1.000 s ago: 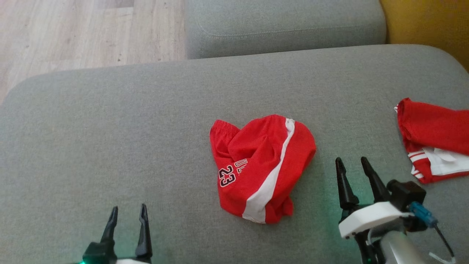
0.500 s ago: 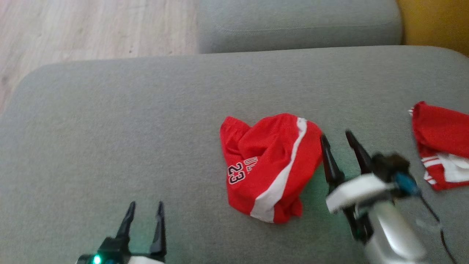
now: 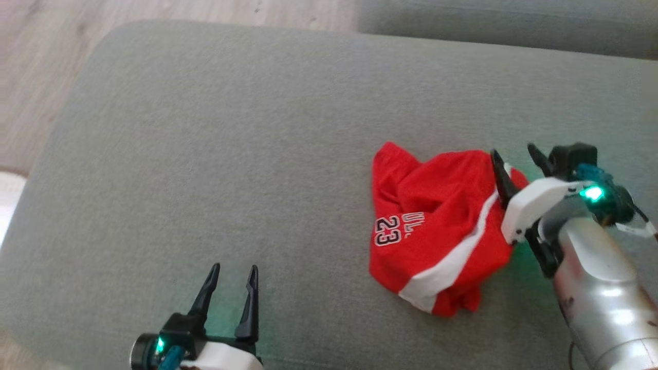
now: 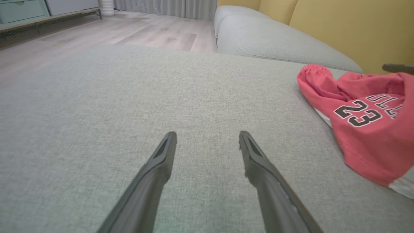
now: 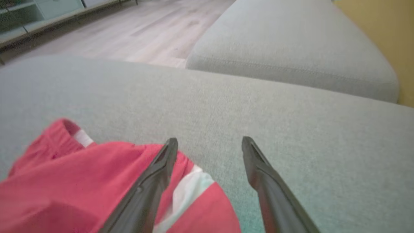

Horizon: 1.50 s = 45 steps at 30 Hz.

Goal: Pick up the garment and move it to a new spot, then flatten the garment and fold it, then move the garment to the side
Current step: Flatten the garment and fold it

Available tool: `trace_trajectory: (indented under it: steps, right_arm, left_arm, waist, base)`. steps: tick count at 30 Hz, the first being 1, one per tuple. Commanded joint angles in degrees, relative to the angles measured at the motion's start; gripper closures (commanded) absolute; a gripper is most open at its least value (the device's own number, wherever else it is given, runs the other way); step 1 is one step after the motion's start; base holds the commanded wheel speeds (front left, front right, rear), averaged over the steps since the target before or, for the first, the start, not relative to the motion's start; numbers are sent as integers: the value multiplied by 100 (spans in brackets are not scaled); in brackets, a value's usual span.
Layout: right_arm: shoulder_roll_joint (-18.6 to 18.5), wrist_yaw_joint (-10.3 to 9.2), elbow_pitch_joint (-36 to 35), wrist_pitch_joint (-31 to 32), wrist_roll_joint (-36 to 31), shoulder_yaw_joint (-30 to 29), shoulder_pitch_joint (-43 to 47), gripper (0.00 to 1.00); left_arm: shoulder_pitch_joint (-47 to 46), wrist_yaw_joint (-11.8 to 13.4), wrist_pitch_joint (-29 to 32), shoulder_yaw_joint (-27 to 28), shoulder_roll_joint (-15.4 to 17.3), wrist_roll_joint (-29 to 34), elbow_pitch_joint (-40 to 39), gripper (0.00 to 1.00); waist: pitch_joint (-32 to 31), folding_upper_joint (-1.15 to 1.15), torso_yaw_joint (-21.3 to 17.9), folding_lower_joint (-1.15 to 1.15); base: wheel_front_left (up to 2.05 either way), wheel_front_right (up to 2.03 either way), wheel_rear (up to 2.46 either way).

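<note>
Currently R pincer (image 3: 512, 150), spread wide, over red garment (image 3: 437, 226) edge.

The right end effector (image 5: 209, 139) gapes above the red garment's (image 5: 81, 181) edge.

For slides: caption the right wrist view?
Right gripper, jaws open, at the red garment edge on a grey sofa.

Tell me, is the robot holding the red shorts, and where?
Nothing is held. The right gripper is open over the edge of the shorts; the left gripper is open over the couch.
</note>
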Motion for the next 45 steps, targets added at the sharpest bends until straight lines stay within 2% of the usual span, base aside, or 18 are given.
trace_trajectory:
  steps: [1, 6, 7, 9, 10, 15, 20, 23, 28, 33, 36, 38, 42, 45]
  right_arm:
    - [-26, -4, -12, 20, -17, 129, -78, 0]
    - [-12, -4, 395, 39, 115, 271, 14, 0]
    - [8, -4, 443, 45, 148, 323, 20, 8]
    - [24, -4, 517, 23, 204, 416, 21, 79]
    - [25, -4, 545, -2, 226, 463, 24, 100]
    - [-5, -4, 628, -149, 330, 569, 16, 100]
    - [-76, -4, 414, -629, 429, 478, -158, 100]
    - [24, -4, -80, -746, 516, 387, -319, 100]
    - [419, -4, -1553, -761, 803, 441, -582, 100]
    - [676, -4, -2287, -763, 1351, 1019, -962, 100]
    - [696, -4, -2564, -763, 2002, 1478, -1245, 100]
    - [697, -4, -2758, -763, 2390, 1560, -1418, 100]
    - [699, -4, -2977, -764, 2758, 1052, -1644, 100]
    - [699, -4, -2825, -764, 2527, 410, -1650, 100]
  left_arm:
    - [-265, 38, -29, 124, -6, -74, -146, 0]
    - [-277, 61, -29, 83, -6, -85, -152, 0]
    - [-290, 61, -29, 79, -6, -76, -150, 0]
    - [-313, 52, -29, 69, -6, -58, -146, 0]
    - [-323, 47, -29, 64, -6, -49, -144, 0]
    - [-352, 45, -29, 70, -6, -35, -133, 0]
    - [-303, 23, -29, 114, -6, -13, -124, 0]
    - [-234, 22, -29, 125, -6, -14, -119, 0]
    - [-104, 4, -29, 97, -6, -50, -96, 0]
    - [13, 9, -29, 6, -6, -115, -47, 0]
    - [90, -3, -29, -61, -6, -130, 3, 0]
    - [130, -20, -29, -110, -6, -115, 54, 0]
    - [188, -22, -29, -118, -6, -94, 92, 0]
    - [212, -5, -29, -60, -6, -73, 115, 0]
  waist:
    - [160, 0, 188, -1]
    - [199, 0, 223, -1]
    - [204, 0, 208, -1]
    - [195, 0, 168, -1]
    - [183, 0, 147, -1]
    - [113, 0, 57, -1]
    - [-28, 0, -57, -1]
    - [-163, 0, -94, -1]
    - [-443, 0, -42, -1]
    - [-712, 0, 201, -1]
    - [-818, 0, 409, -1]
    - [-856, 0, 542, -1]
    - [-836, 0, 612, -1]
    - [-801, 0, 464, -1]
  base:
    - [0, 0, 0]
    - [0, 0, 0]
    - [0, 0, 0]
    - [0, 0, 0]
    - [0, 0, 0]
    - [0, 0, 0]
    - [0, 0, 0]
    - [0, 0, 0]
    - [0, 0, 0]
    - [0, 0, 0]
    - [0, 0, 0]
    - [0, 0, 0]
    - [0, 0, 0]
    - [0, 0, 0]
